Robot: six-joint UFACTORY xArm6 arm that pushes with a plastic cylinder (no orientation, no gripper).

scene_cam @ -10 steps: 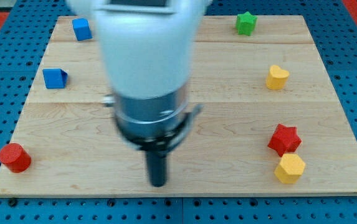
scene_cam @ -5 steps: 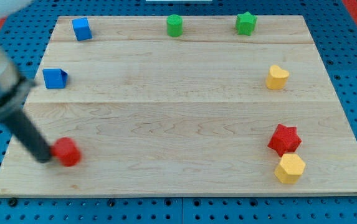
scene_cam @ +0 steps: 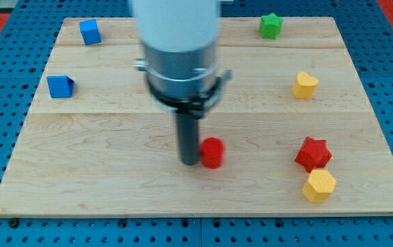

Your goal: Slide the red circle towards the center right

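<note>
My tip (scene_cam: 188,162), a plain rod end with no jaws to open or close, touches the view's left side of the red circle (scene_cam: 212,152), which sits near the wooden board's (scene_cam: 114,199) lower middle, well left of the red star (scene_cam: 313,153) and yellow hexagon (scene_cam: 318,185).

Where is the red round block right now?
The red circle sits near the middle of the board, slightly toward the view's bottom, with my tip touching its left side; the red star is its nearest block, off to the view's right.

Wooden board (scene_cam: 114,137) carries red circle (scene_cam: 212,152) (centre), red star (scene_cam: 313,153), yellow hexagon (scene_cam: 318,185).
</note>
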